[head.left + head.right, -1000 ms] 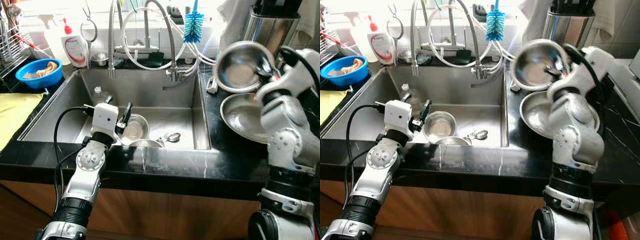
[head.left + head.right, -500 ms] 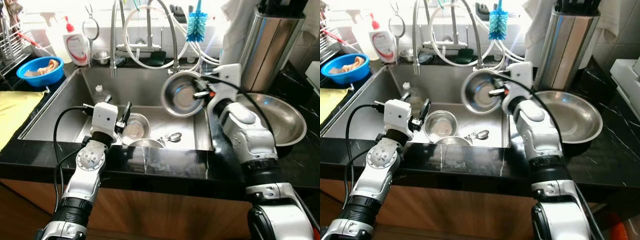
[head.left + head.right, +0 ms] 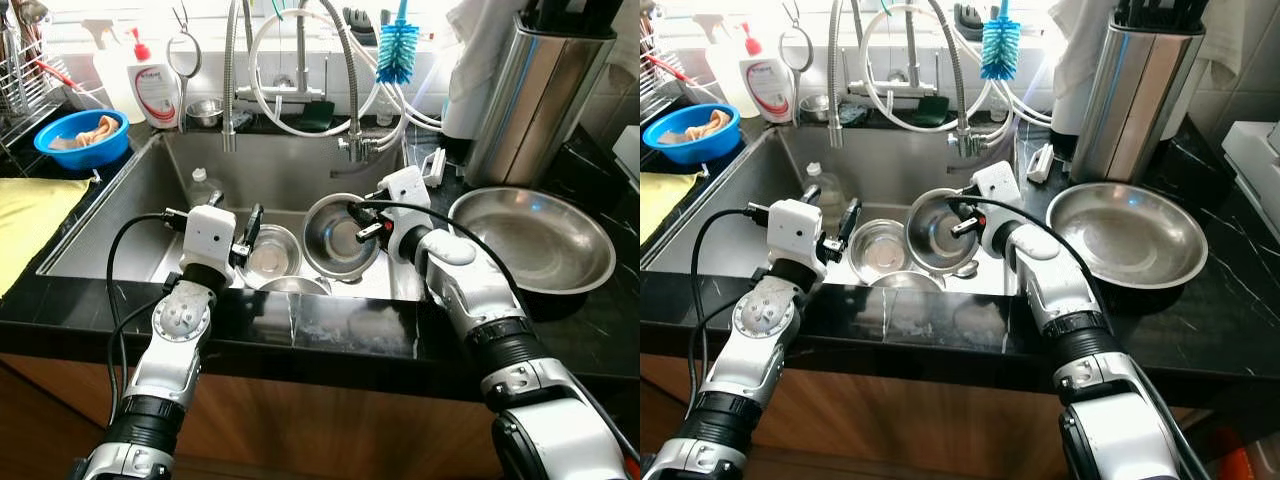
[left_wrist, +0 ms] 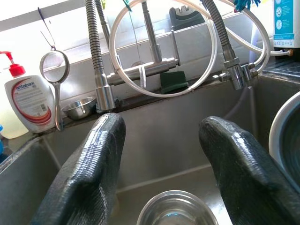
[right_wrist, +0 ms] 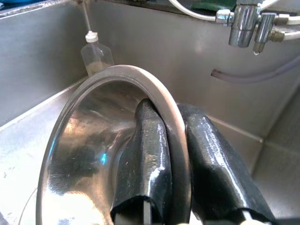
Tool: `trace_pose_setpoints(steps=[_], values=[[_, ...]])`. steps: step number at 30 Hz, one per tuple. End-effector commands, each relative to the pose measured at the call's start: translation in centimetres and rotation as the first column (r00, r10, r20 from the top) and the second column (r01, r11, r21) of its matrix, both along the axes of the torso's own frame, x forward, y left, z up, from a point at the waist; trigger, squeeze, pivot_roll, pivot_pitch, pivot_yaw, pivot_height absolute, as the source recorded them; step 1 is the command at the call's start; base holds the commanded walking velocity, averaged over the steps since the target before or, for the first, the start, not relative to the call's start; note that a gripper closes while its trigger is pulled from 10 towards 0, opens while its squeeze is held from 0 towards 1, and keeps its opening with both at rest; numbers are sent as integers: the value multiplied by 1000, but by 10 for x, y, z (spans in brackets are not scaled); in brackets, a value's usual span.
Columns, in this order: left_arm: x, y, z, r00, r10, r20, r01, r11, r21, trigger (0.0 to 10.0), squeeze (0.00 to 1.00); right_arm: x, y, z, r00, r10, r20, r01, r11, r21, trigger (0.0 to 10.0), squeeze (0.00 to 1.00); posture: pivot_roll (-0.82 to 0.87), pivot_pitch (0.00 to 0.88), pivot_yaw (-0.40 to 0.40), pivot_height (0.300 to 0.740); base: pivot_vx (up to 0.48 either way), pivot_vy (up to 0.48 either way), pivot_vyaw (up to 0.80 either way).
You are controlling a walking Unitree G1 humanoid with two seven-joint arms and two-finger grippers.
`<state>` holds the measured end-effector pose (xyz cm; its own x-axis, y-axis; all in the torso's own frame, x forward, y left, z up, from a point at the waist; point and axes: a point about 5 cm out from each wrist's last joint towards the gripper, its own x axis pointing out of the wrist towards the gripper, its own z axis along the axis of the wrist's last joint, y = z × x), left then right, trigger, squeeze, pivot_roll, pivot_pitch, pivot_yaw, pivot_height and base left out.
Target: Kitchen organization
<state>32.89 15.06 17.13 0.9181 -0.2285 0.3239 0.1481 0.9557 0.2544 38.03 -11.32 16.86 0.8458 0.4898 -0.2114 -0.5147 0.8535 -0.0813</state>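
Steel sink (image 3: pixel 130 215) is the landmark. Right gripper (image 3: pixel 368 222) reaches over the sink's right part, clamped on the rim of a steel bowl (image 3: pixel 335 235): in the right wrist view one finger (image 5: pixel 140 164) sits inside the bowl and the other outside, rim pinched between them. The bowl is tilted, its open mouth turned up and toward the sink's front edge, rim plane sloping rather than level. It hangs low in the basin; whether its underside touches the sink floor is hard to tell.

Left gripper (image 4: pixel 161 159) is at the sink's front-left, over the basin, fingers (image 4: pixel 89 173) spread wide with nothing between them. Below it, a small steel bowl (image 3: pixel 270 252) sits upright on the sink floor, just left of the held bowl. Another bowl rim (image 3: pixel 290 287) shows at the sink's front wall, partly hidden.

Small clear bottle (image 3: pixel 203 186) stands by the sink's left wall. Large shallow steel pan (image 3: pixel 535 240) rests on the black counter right of the sink. Behind the sink: faucet hoses (image 3: pixel 300 75), a soap bottle (image 3: pixel 155 90), a blue bottle brush (image 3: pixel 397 50). Blue bowl (image 3: pixel 80 140) sits on the counter left of the sink.
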Motion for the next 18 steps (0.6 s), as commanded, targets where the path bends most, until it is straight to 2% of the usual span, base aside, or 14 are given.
trace_pose_setpoints(steps=[1,2,3,4,18], values=[[-2,3,2,1000,6,16,-6,1000,22,10000,0,4,4,10,999,16,35,-16,1000,-5,10000,224,-33,0,36,740,0,0,0],[-2,2,2,1000,4,16,-4,1000,23,10000,0,5,3,9,999,13,35,-13,1000,-6,10000,639,-33,0,36,740,0,0,0],[-2,2,2,1000,4,16,-4,1000,23,10000,0,5,3,9,999,13,34,-13,1000,-6,10000,639,-33,0,36,740,0,0,0],[-2,2,2,1000,3,15,-3,1000,23,10000,0,5,3,7,999,16,33,-15,1000,-14,10000,1000,-35,0,36,740,0,0,0],[-3,1,-1,1000,5,7,-5,1000,21,10000,0,2,10,7,998,40,42,-40,999,1,10000,1000,-34,0,30,740,0,0,0]])
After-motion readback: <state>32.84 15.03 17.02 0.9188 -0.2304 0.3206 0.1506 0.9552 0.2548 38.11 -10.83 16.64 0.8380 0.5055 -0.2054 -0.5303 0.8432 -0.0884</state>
